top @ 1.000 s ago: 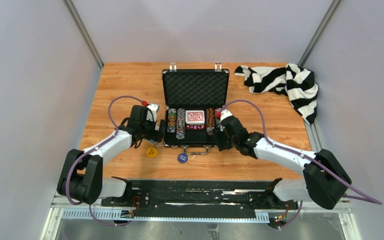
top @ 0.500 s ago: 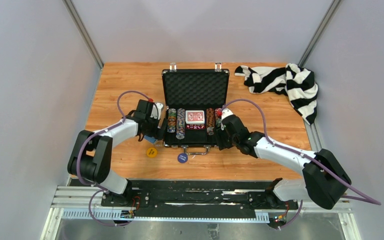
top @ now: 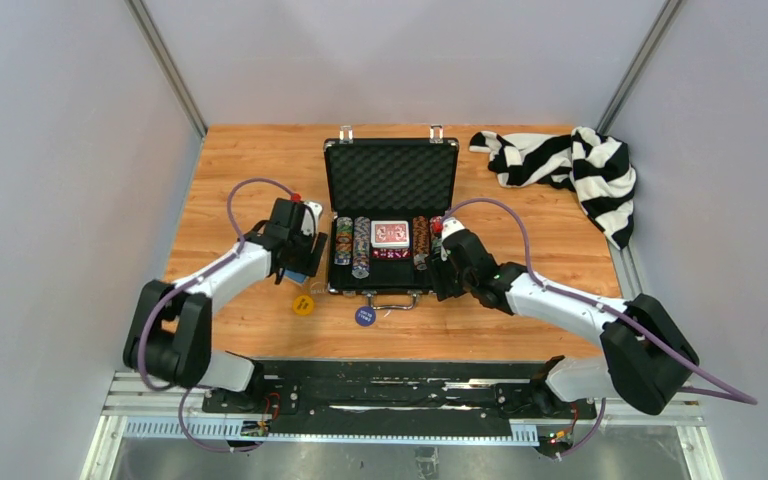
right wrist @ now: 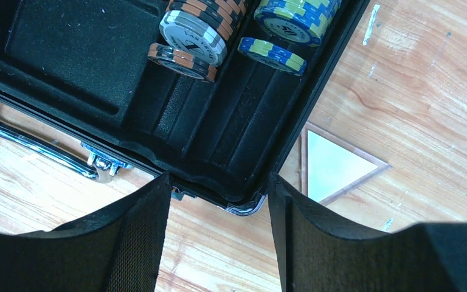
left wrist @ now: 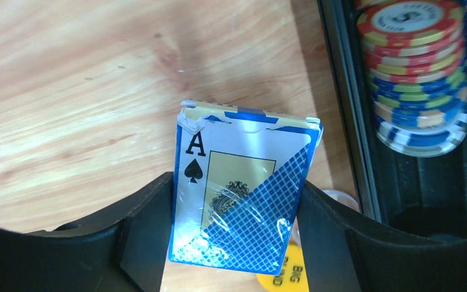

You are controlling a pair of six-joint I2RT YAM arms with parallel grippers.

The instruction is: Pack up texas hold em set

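Top external view. Left gripper [top: 297, 262]: lifted and drawn back a little away from the left wall of the briefcase [top: 390, 175] over the last second, elbow swung outward; blue card deck [top: 296, 272] carried clear of the table. Right gripper [top: 443, 276]: position unchanged at the case's near right corner. Yellow button [top: 303, 304] and blue button [top: 365, 316]: loose on the wood in front of the case. Striped cloth [top: 560, 165]: far right, apart.

Left wrist view. Left gripper [left wrist: 237, 234]: clamped on the card deck [left wrist: 243, 194], ace face showing, hanging above the table just left of the case wall, beside the chip rows [left wrist: 422, 73].

Right wrist view. Right gripper [right wrist: 219, 237]: spread wide, straddling the case corner [right wrist: 237, 194], holding nothing; contact cannot be told.

Judgement: deck pickup done, placement in the centre slot next; buttons not yet packed, lid open.
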